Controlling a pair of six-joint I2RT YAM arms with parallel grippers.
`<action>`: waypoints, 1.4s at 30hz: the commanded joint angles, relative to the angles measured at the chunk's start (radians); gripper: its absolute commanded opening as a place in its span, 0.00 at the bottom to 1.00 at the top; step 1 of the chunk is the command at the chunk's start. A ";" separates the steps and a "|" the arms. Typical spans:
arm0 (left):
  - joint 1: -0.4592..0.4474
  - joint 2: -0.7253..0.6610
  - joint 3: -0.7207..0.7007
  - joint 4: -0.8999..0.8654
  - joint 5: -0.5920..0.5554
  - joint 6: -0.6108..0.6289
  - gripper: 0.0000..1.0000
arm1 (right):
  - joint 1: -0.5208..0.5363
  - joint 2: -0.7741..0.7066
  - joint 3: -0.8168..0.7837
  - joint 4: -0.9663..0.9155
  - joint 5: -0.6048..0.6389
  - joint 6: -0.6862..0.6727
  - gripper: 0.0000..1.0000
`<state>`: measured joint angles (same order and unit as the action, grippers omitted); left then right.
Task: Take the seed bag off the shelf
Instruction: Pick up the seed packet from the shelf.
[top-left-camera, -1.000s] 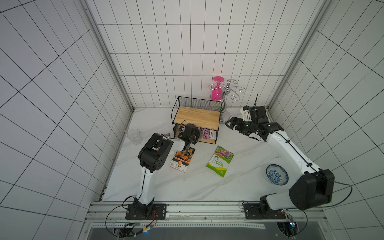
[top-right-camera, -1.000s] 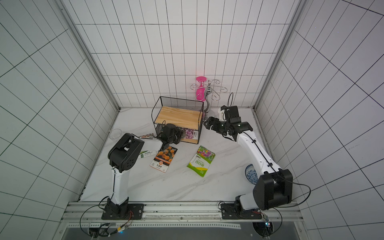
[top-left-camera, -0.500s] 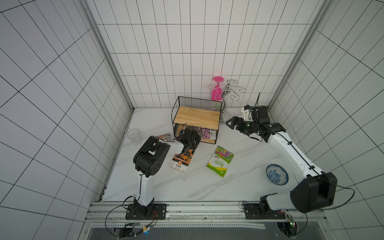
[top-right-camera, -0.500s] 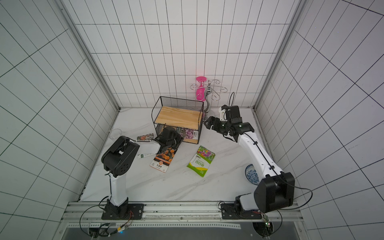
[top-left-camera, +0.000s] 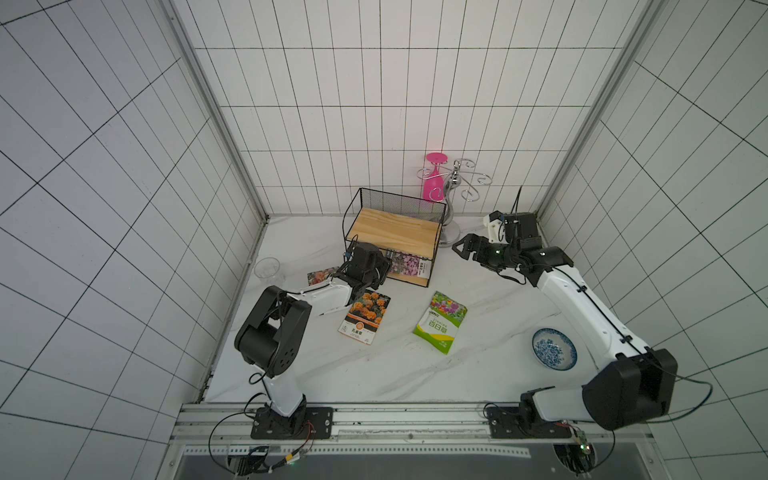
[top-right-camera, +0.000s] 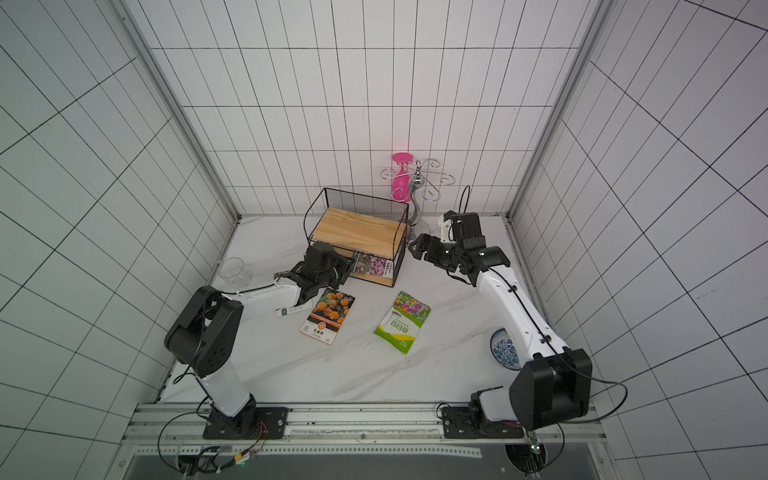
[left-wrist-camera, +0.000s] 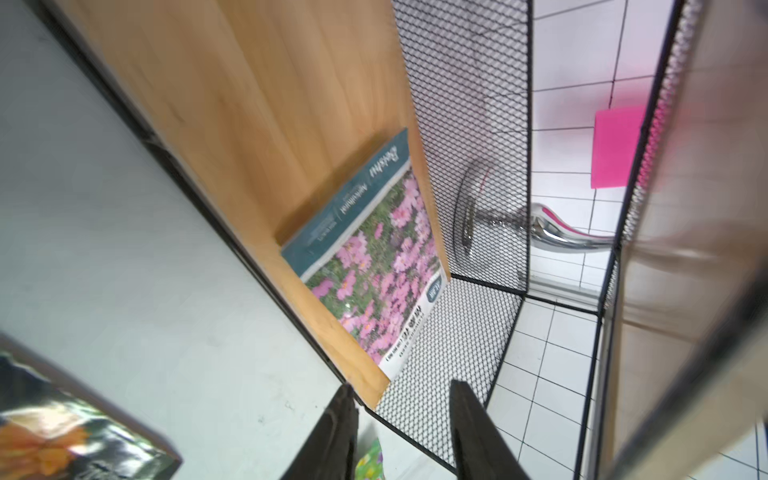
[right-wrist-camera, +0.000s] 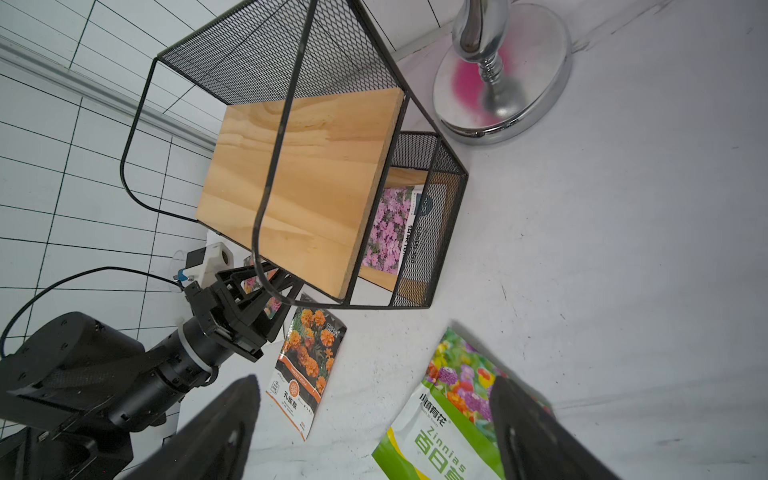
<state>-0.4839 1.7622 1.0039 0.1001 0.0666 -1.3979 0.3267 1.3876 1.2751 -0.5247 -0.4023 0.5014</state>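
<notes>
Black wire and pale wood: shelf (top-left-camera: 394, 229) at the back of the table. Seed bag (left-wrist-camera: 374, 266), pink flowers, lies flat on the lower board. Its white end is by the mesh side and its teal header is toward the left claw.

Left claw (left-wrist-camera: 400, 388): low at the shelf's wire-framed end, aimed along the lower tier. Jaws part-way apart with a clear gap and nothing between them. The bag lies free of the fingers (left-wrist-camera: 332, 436); how near the tips come to it, cannot tell.

Right claw (right-wrist-camera: 372, 382): in the air off the shelf's mesh end, near the stand base. Jaws wide, holding nothing.

Containers:
- Shelf: the one bag, on the lower tier.
- Silver stand (top-left-camera: 451, 195), behind the shelf: pink glass (top-left-camera: 432, 183) hung upside down.
- Clear cup (top-left-camera: 268, 269): near the left wall.
- Blue bowl (top-left-camera: 554, 348): beside the right arm.

Loose on the table in front of the shelf:
- Orange packet (top-left-camera: 365, 318), just beside the left claw.
- Green packet (top-left-camera: 441, 326), apart from it.
- Third packet (top-left-camera: 322, 275), partly hidden behind the left arm.
</notes>
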 joint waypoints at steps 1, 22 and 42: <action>0.010 0.023 -0.017 0.010 -0.011 0.025 0.39 | -0.002 -0.010 -0.021 0.003 0.010 -0.003 0.91; 0.045 0.144 -0.058 0.204 -0.041 -0.012 0.37 | 0.000 -0.012 -0.042 0.000 -0.006 -0.008 0.91; 0.061 0.205 -0.011 0.302 0.015 0.001 0.36 | 0.014 -0.021 -0.057 -0.004 0.005 -0.003 0.91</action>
<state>-0.4282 1.9358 0.9684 0.3790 0.0692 -1.4147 0.3313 1.3869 1.2324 -0.5228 -0.4030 0.5011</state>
